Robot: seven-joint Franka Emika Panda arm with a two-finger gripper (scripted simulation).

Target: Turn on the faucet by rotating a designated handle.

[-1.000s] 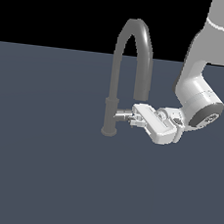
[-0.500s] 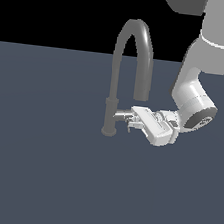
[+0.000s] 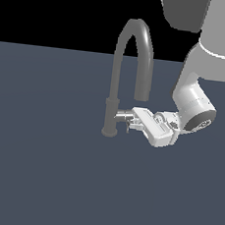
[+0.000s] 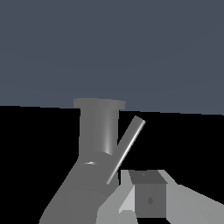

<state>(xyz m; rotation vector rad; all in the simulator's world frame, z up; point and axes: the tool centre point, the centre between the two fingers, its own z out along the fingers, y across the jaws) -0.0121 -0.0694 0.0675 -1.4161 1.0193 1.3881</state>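
Grey faucet (image 3: 123, 76); one handle (image 3: 123, 116); one tool (image 3: 131, 122)

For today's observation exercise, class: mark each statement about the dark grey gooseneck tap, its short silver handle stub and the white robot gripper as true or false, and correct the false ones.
1. The tall dark grey gooseneck faucet stands upright. True.
2. The white robot gripper is at the short silver handle stub. True.
3. The gripper grasps the arched spout. False: it is down at the base column.
4. The thin grey lever rod is missing. False: the wrist view shows it.
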